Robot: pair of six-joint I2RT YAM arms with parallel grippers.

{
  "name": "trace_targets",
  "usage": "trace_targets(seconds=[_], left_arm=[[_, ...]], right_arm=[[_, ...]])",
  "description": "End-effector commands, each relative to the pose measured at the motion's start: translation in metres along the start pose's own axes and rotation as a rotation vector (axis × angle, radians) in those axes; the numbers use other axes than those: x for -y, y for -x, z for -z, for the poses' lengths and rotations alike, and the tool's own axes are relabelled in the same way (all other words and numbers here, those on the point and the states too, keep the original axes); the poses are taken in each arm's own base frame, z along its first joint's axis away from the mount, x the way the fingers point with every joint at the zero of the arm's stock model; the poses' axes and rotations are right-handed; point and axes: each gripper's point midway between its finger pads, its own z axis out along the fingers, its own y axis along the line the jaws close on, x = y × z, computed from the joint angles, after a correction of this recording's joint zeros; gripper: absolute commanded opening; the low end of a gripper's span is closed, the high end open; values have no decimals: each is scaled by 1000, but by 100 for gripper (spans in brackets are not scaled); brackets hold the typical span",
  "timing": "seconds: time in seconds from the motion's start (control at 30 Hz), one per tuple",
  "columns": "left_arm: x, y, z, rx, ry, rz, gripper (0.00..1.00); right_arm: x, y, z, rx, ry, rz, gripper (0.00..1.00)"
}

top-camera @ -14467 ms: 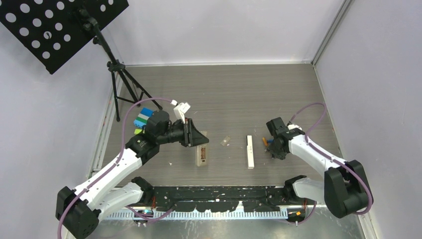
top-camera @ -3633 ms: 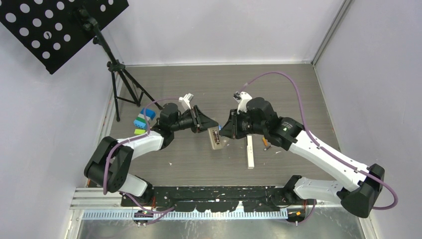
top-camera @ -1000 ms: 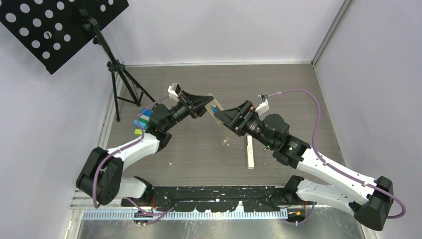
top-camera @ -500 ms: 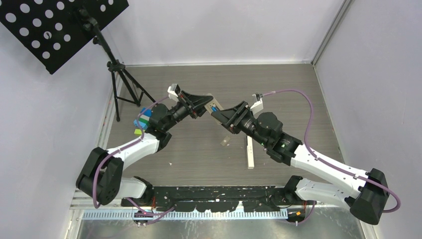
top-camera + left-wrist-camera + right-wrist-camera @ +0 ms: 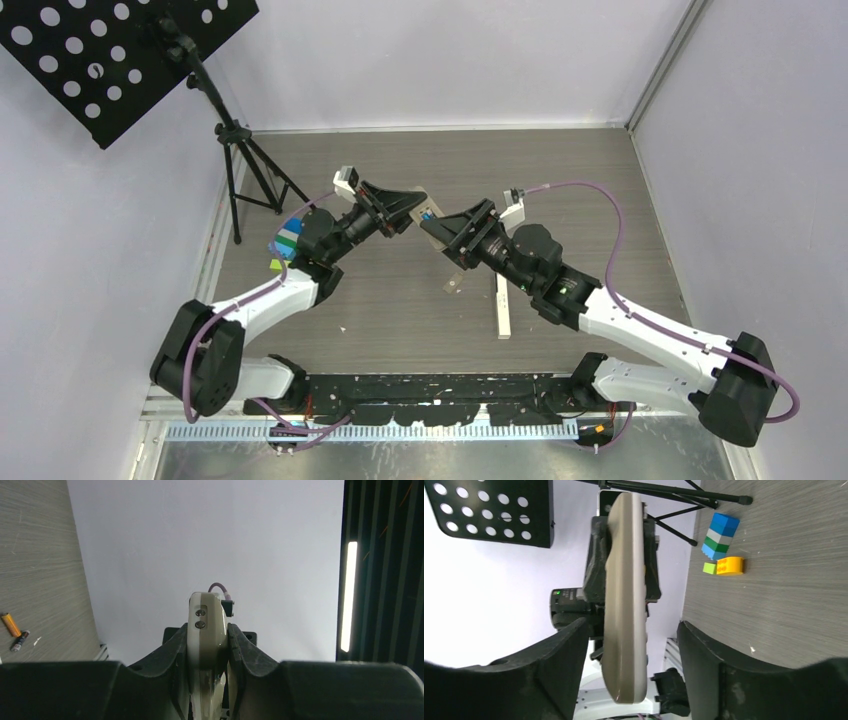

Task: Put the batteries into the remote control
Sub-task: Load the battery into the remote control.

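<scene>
The left gripper is clamped on the sides of the beige remote control. It holds the remote raised off the table and angled toward the other arm, apparently to present the battery side for loading.

The right gripper faces it with its jaws spread wide. The remote sits in the gap between them, nearer one finger, and no contact is visible. Nothing is carried in the right jaws.

From above, a blue battery appears seated in the remote, just ahead of the left jaws. An orange battery and a dark battery lie close together on the table, well away from both sets of jaws and probably awaiting pickup. Toy blocks sit on the table beyond the left jaws and play no part.
</scene>
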Motion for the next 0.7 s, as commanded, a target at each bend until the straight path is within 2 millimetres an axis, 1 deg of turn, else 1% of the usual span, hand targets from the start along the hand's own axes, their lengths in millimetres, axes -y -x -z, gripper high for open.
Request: trace_targets(seconds=[0.0, 0.07, 0.13, 0.2, 0.23, 0.3, 0.4, 0.47, 0.6, 0.67], left_arm=[[22, -12, 9, -22, -68, -136, 0], [14, -12, 12, -20, -37, -176, 0], [8, -12, 16, -25, -14, -229, 0], [3, -14, 20, -35, 10, -275, 0], [2, -16, 22, -45, 15, -304, 0], [4, -20, 26, -64, 15, -331, 0], [10, -25, 30, -89, 2, -354, 0], [13, -28, 32, -100, -1, -367, 0], [16, -31, 34, -112, -2, -384, 0], [18, -33, 35, -120, -11, -390, 0]], right_arm=[[-14, 3, 11, 12, 70, 66, 78], [-21, 3, 20, 10, 102, 100, 83], [-27, 2, 29, -1, 126, 137, 84], [-25, -1, 34, -23, 124, 168, 84], [-22, -2, 35, -29, 118, 179, 84], [-17, -11, 37, -73, 125, 195, 82], [-10, -21, 35, -126, 122, 224, 72], [-7, -26, 33, -150, 122, 240, 63], [-1, -27, 27, -152, 100, 247, 41], [2, -27, 24, -153, 84, 250, 33]])
